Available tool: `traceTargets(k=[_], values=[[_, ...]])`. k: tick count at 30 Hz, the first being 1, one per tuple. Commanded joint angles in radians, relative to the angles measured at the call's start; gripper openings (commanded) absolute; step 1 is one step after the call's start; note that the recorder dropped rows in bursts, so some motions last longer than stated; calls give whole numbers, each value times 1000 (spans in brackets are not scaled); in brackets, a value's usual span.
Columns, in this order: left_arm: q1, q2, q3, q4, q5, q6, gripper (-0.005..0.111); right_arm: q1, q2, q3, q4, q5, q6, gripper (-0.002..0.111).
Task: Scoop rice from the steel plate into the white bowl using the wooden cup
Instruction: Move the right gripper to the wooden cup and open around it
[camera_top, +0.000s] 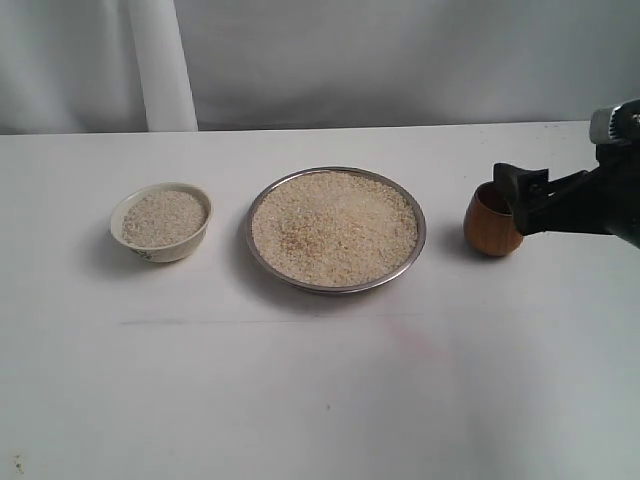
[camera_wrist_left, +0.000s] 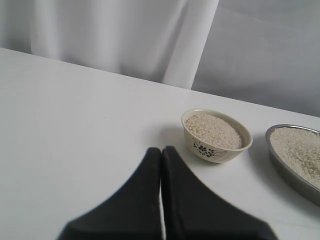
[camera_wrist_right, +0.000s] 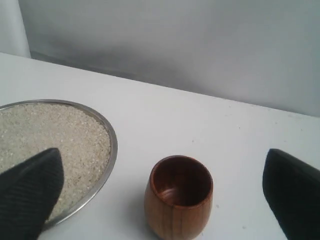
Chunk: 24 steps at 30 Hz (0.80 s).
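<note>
The steel plate (camera_top: 336, 288) sits mid-table, heaped with rice (camera_top: 335, 228). To its left stands the white bowl (camera_top: 166, 251), filled with rice (camera_top: 162, 217). The wooden cup (camera_top: 488, 228) stands upright and empty on the table to the right of the plate. My right gripper (camera_top: 516, 204) is open wide, not yet around the cup; in the right wrist view the cup (camera_wrist_right: 177, 212) stands between the two black fingers (camera_wrist_right: 30, 192) with gaps on both sides. My left gripper (camera_wrist_left: 161, 150) is shut and empty, near the bowl (camera_wrist_left: 210, 150); it is out of the exterior view.
A pale curtain (camera_top: 160, 60) hangs behind the table's far edge. The white tabletop (camera_top: 320, 400) stretches bare toward the front. The plate's rim (camera_wrist_left: 290, 176) shows at the edge of the left wrist view.
</note>
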Motion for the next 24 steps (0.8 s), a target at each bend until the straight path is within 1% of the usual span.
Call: traceTargets(k=[1,7,11,15,16,17,18,20,22,24], values=[[-5,-3,-2,-2,-9,-3,0,2,2,1,-4,63,6,105],[-5,-3,-2,-2,-9,-3,0,2,2,1,-4,100,20,105],[-5,-3,-2,-2,-9,-3,0,2,2,1,-4,205,28,105],[-5,-3,-2,-2,-9,-3,0,2,2,1,-4,206,28,105],[-5,-3,-2,-2,-9,-3,0,2,2,1,-4,182,20,105],[-5,-3,-2,-2,-9,-3,0,2,2,1,-4,99,-7,105],[-5,-3,-2,-2,-9,-3,0,2,2,1,-4,70,-9,105],[-5,-3,-2,-2,-9,-3,0,2,18,1,-4,-46,-47,105],[-5,-3,-2,-2,-9,-3,0,2,75,1,44,-100,-94,105],[-5,-3,-2,-2,-9,-3,0,0,159,1,137,-163,-151,105]])
